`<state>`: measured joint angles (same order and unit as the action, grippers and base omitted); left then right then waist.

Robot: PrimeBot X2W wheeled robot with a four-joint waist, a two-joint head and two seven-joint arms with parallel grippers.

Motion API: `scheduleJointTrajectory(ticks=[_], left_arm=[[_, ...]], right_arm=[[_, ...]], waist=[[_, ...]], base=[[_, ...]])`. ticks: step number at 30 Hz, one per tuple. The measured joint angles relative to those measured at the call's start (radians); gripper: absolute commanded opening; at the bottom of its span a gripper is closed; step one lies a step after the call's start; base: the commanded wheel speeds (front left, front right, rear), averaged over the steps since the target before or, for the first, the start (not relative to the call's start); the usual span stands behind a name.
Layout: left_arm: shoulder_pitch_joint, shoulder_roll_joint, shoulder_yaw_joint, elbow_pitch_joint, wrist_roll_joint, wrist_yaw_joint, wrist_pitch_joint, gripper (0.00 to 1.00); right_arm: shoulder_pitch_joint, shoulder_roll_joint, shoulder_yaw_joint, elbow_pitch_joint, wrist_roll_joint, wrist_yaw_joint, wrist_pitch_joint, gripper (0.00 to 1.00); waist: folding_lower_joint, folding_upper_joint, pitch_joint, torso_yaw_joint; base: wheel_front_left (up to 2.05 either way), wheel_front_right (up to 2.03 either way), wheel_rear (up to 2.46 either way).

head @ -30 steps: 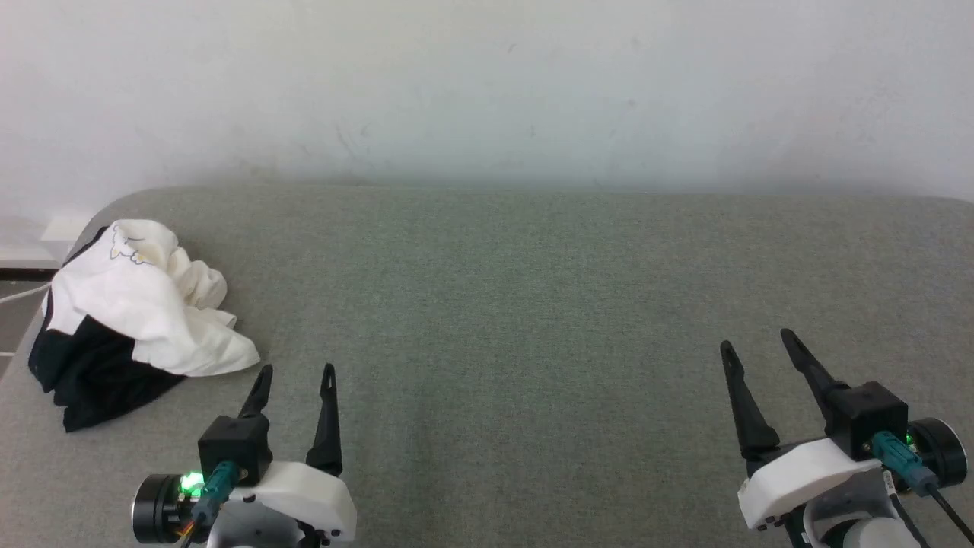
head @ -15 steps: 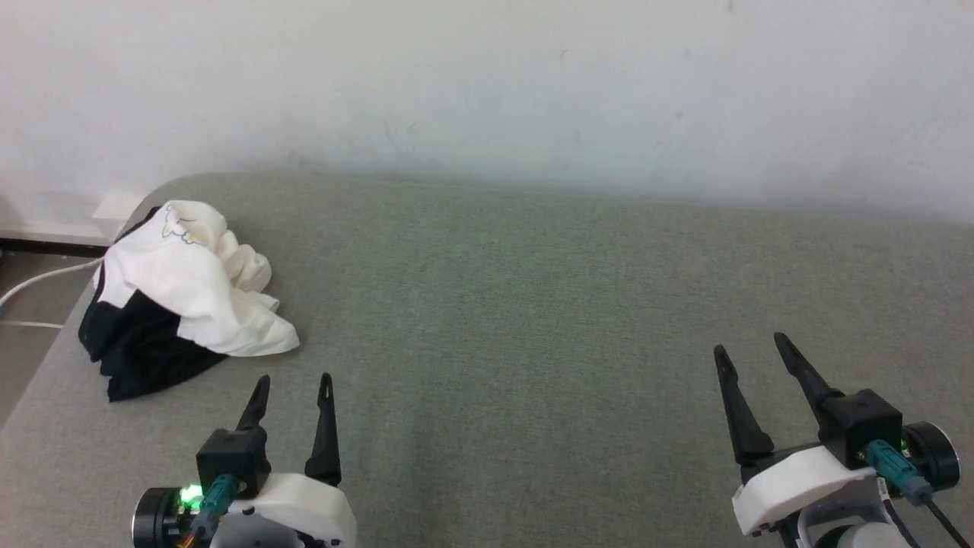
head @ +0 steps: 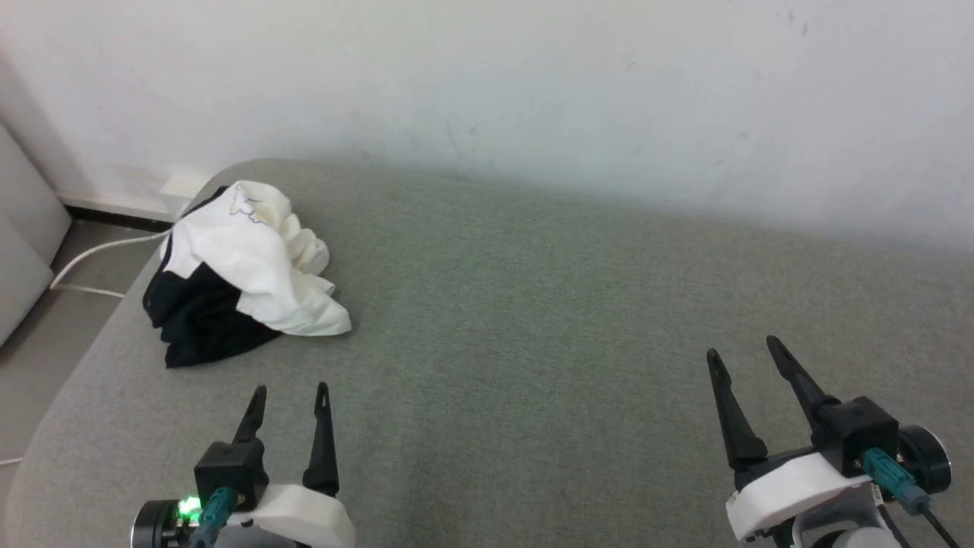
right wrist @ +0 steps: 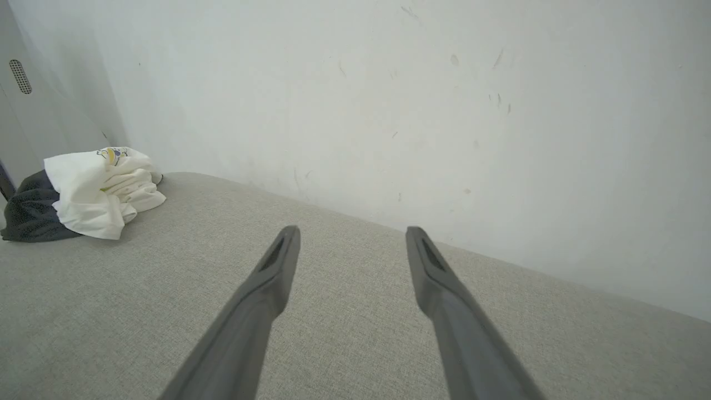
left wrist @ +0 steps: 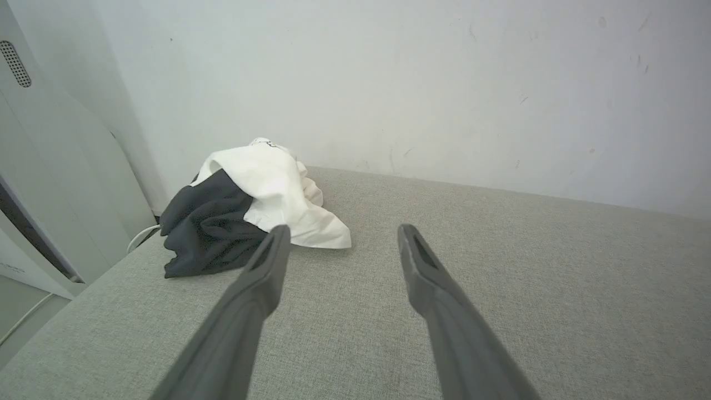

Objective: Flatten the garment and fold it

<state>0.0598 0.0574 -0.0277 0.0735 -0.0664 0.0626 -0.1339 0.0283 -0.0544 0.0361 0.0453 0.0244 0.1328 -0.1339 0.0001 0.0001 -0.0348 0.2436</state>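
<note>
At the near edge of the grey worktop (head: 533, 327), the left pincer (head: 292, 390) and the right pincer (head: 742, 348) sit well apart, fingers pointing away from the robot. Both are spread wide and hold nothing; the right wrist view shows bare fabric between the two dark fingers, the left one also a white corner of the shirt. Beyond the left pincer, near but not touching it, the shirt (head: 251, 262) lies in a crumpled heap at the far left corner of the worktop. Its cream body is bunched on top, with a small printed figure on the far side, and black cloth spills out beneath toward the left edge. The right pincer is well apart from it. Past that corner a white cable (head: 84, 259) runs over the floor (head: 46, 342), and a pale wall (head: 487, 91) rises behind the worktop.
</note>
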Motion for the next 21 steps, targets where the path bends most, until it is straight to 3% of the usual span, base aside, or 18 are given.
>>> scheduleJointTrajectory(ticks=[21], left_arm=[[0.021, 0.013, -0.013, 0.013, -0.014, 0.021, -0.043, 1.00]], right_arm=[[0.012, 0.000, 0.024, 0.005, 0.021, 0.000, -0.044, 1.00]], waist=[[0.0000, 0.0000, -0.010, 0.159]], base=[[0.00, 0.00, 0.00]])
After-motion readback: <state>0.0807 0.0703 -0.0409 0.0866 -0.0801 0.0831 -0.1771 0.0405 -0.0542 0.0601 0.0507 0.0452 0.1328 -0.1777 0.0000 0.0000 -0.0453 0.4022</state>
